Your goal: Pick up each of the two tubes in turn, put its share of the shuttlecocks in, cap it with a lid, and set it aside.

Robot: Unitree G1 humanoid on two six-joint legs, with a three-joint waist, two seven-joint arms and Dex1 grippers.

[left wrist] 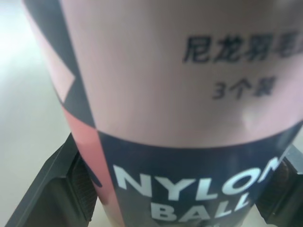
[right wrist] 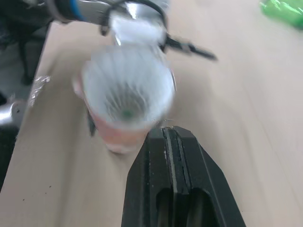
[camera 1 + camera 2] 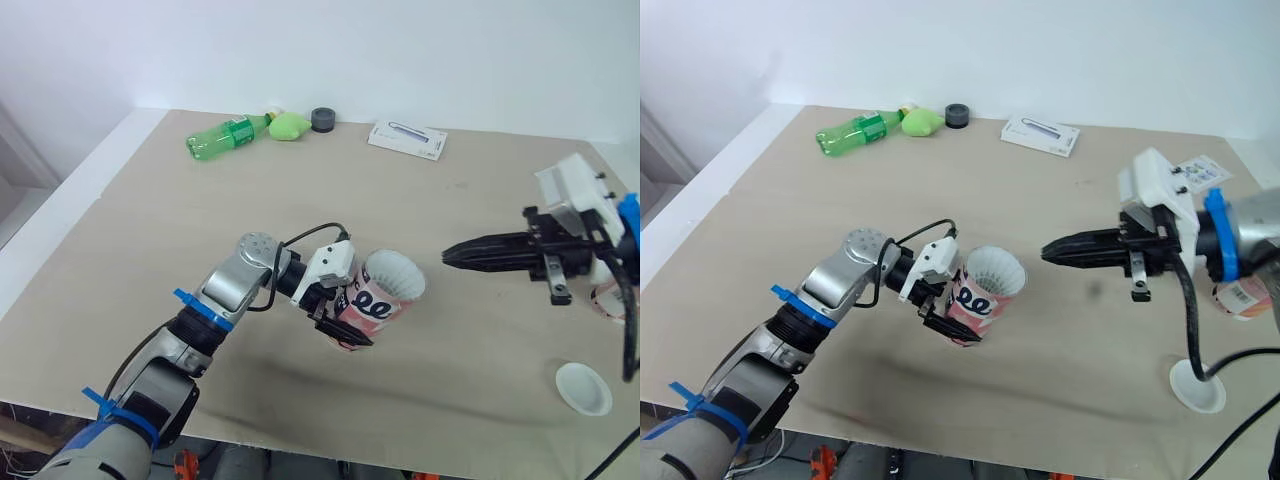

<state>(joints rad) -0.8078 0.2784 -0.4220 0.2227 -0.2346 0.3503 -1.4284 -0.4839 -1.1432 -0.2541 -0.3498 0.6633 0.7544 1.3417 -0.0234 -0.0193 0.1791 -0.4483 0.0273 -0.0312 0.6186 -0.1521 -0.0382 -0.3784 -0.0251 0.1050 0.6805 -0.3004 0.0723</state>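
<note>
Pink tube [image 3: 372, 308], clamped tilted in my left gripper [image 3: 345, 325], has a white shuttlecock [image 3: 396, 276] in its mouth. My right gripper [image 3: 452, 256], closed and empty, points at it.

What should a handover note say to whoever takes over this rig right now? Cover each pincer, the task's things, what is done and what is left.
Left pincer: shut on a pink tube, held off the table, tilted with its mouth toward the right arm.
Right pincer: shut, empty, pointing at the tube's mouth.
Shuttlecock: seated in the tube's mouth, white skirt showing; how many lie beneath cannot be told.
Lid: on the table near the right front edge.
Second tube: partly hidden behind the right arm.
Done: first tube picked up and being loaded.
Left: cap it, set it aside, then do the second tube.
</note>
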